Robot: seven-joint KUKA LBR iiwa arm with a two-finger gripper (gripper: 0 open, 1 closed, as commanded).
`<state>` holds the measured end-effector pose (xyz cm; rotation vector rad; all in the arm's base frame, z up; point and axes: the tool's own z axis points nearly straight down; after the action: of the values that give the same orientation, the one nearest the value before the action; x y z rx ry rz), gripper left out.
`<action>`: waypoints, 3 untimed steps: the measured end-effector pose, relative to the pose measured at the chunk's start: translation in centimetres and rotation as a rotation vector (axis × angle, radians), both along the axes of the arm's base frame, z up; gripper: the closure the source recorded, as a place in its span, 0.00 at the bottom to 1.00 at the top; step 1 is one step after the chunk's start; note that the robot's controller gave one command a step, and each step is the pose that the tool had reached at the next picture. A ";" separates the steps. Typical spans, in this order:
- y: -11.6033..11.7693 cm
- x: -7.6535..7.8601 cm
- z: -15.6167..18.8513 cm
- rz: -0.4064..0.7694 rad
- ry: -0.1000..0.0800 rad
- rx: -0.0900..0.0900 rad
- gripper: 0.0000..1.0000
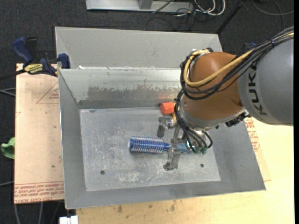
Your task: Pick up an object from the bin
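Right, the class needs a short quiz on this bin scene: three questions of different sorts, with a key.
1. True or false: the blue brush lies against the left wall of the bin.
2. Where do the fingers of the end effector stand?
A) open, one on either side of the brush's right end
B) shut, touching the bin's left wall
C) raised above the bin's front rim
3. Fill in: the small block by the back wall, partly hidden by the arm, is ___ in colour.

Key: 1 false, as it lies on the middle of the floor; 2 A; 3 orange.
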<state>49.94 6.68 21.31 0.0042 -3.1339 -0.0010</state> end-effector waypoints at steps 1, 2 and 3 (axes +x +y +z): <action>-1.4 6.4 -14.8 -0.109 -0.004 0.000 0.00; -1.3 6.5 -14.7 -0.109 -0.008 0.001 0.00; -1.2 6.5 -14.7 -0.110 -0.009 0.001 0.00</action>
<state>56.46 5.47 6.61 -0.1678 -3.1380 -0.0032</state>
